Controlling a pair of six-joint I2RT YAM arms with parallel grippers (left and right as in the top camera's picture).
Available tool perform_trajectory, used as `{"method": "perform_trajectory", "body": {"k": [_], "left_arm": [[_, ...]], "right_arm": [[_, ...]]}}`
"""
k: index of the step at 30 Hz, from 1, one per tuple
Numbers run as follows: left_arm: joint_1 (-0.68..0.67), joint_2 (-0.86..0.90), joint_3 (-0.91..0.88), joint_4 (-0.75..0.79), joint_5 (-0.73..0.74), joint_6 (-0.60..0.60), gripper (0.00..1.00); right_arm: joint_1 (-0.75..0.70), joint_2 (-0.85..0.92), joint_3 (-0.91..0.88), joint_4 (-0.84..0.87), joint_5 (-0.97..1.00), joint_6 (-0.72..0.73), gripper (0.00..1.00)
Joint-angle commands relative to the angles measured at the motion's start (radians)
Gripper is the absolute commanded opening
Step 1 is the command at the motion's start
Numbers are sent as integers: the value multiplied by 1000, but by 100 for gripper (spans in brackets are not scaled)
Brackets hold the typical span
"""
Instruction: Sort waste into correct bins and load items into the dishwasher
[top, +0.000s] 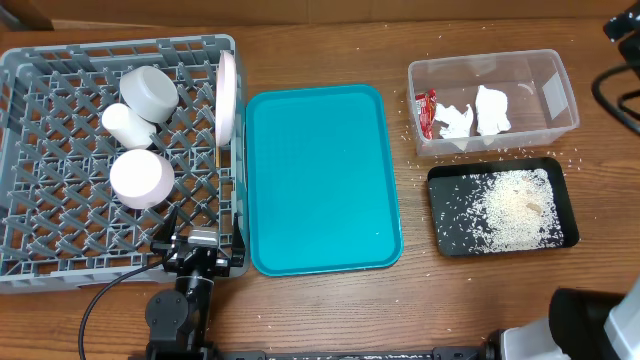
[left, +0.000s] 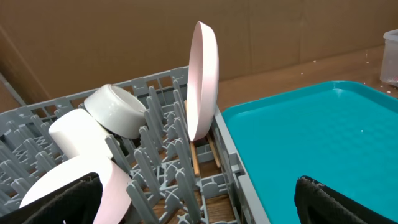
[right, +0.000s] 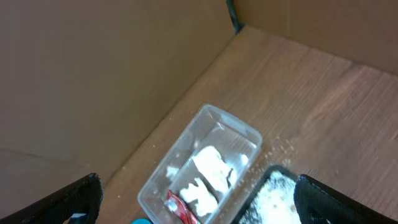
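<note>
The grey dishwasher rack (top: 110, 45) holds a white plate (top: 227, 97) standing on edge, a bowl (top: 150, 90) and two cups (top: 128, 122) (top: 140, 178). Wooden chopsticks (left: 194, 158) lie on its floor beside the plate (left: 204, 81). The clear bin (top: 560, 90) contains crumpled napkins (top: 492, 108) and a red-and-white wrapper (top: 427, 112). Rice grains (top: 510, 208) fill the black bin (top: 440, 215). My left gripper (top: 200, 240) (left: 199, 205) hovers open at the rack's near right corner, holding nothing. My right gripper (right: 199, 202) is open and empty, high above the clear bin (right: 245, 134).
A teal serving tray (top: 320, 180) lies bare between the rack and the bins. Stray rice grains dot the wooden table around the bins (top: 410, 135). Brown cardboard walls stand behind the table. Part of the right arm fills the near right corner.
</note>
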Motion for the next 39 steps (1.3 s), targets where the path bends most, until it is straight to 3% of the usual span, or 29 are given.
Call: {"method": "perform_trajectory", "body": {"k": [1,8,18,25,39], "left_arm": [[-6,-10,-3,-1,-5,5,100],[-6,-10,-3,-2,-5,5,100],[-6,-10,-3,-2,-5,5,100],[-6,-10,-3,-2,-5,5,100],[-6,-10,-3,-2,-5,5,100]], "right_arm": [[2,-68,-31,53,10,-41,100],[2,-237,-390,322,-84,-42,100],[2,-678,-1276,891,-276,-171,100],[4,-998,-1764,1168,-348,-181,100],[117,-1431,-2333,1555,-393,-295,100]]}}
